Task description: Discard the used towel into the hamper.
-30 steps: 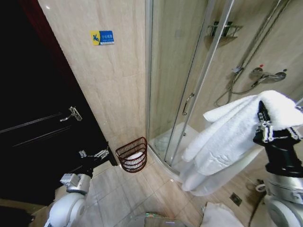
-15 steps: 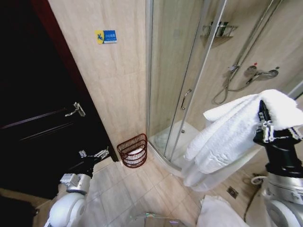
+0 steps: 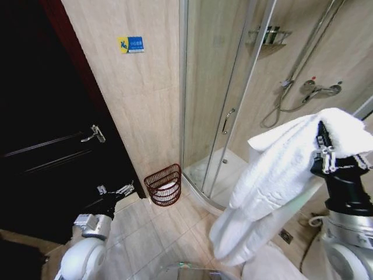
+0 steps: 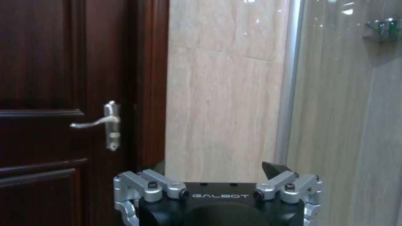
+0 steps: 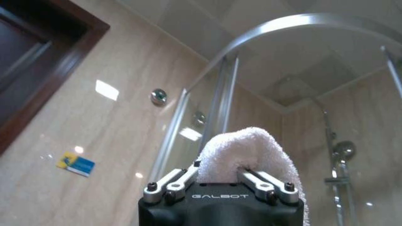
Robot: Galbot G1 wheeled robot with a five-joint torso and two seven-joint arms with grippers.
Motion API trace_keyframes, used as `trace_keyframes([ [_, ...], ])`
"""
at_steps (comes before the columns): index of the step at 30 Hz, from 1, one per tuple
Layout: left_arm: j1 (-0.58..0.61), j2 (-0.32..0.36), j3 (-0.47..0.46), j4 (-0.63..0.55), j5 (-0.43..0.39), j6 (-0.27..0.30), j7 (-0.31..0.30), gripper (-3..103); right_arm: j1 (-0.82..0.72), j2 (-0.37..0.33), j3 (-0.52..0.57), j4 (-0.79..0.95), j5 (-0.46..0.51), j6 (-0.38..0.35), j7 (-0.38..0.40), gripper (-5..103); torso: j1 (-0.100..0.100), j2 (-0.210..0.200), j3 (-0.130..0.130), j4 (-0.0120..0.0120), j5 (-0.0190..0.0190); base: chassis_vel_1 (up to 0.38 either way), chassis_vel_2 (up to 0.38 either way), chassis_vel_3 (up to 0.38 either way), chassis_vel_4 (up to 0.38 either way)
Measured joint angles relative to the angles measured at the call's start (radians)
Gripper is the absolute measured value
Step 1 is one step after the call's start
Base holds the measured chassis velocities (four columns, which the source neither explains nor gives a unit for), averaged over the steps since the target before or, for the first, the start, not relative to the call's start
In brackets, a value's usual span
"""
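Note:
The towel point(image 3: 274, 175) is white and thick. It is draped over my right gripper point(image 3: 324, 146), held high at the right of the head view, and its loose end hangs down toward the floor. In the right wrist view the fingers point(image 5: 254, 176) are clamped on a fold of the towel point(image 5: 242, 150). The hamper point(image 3: 164, 185), a reddish-brown wicker basket with something white inside, stands on the floor against the tiled wall beside the shower corner, well to the left of and below the towel. My left gripper point(image 3: 114, 190) sits low at the left, open and empty.
A dark wooden door point(image 3: 46, 146) with a lever handle point(image 3: 94, 134) is on the left. The glass shower enclosure point(image 3: 233, 99) and its raised tray point(image 3: 224, 175) lie right of the hamper. More white cloth point(image 3: 262, 269) and a floor drain point(image 3: 285, 235) are at the lower right.
The camera shifted slightly a second ago, then steadied. The towel's lower end has dropped and swung left, and it now hangs longer. The left arm is unmoved.

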Motion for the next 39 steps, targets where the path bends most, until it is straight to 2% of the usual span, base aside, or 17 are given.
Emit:
trace_keyframes([
  [15, 0.0, 0.0, 0.0, 0.0, 0.0, 0.0, 0.0, 100, 0.087, -0.061, -0.024, 0.0, 0.055, -0.042, 0.013, 10, -0.007, -0.016, -0.008, 0.0001, 0.0001, 0.083, 0.073, 0.07, 0.077],
  [26, 0.0, 0.0, 0.0, 0.0, 0.0, 0.0, 0.0, 100, 0.119, -0.068, -0.04, -0.001, 0.066, -0.045, 0.006, 10, -0.007, -0.015, -0.008, 0.0005, 0.0001, 0.104, 0.099, 0.097, 0.089],
  [29, 0.0, 0.0, 0.0, 0.0, 0.0, 0.0, 0.0, 100, 0.168, -0.097, -0.059, -0.024, 0.084, -0.062, 0.012, 10, -0.006, -0.015, -0.008, -0.0004, 0.0005, 0.0, 0.0, 0.0, 0.0],
  [39, 0.0, 0.0, 0.0, 0.0, 0.0, 0.0, 0.0, 100, 0.345, -0.21, -0.128, -0.1, 0.132, -0.108, 0.034, 10, -0.006, -0.014, -0.007, 0.0003, 0.0001, 0.0, 0.0, 0.0, 0.0],
])
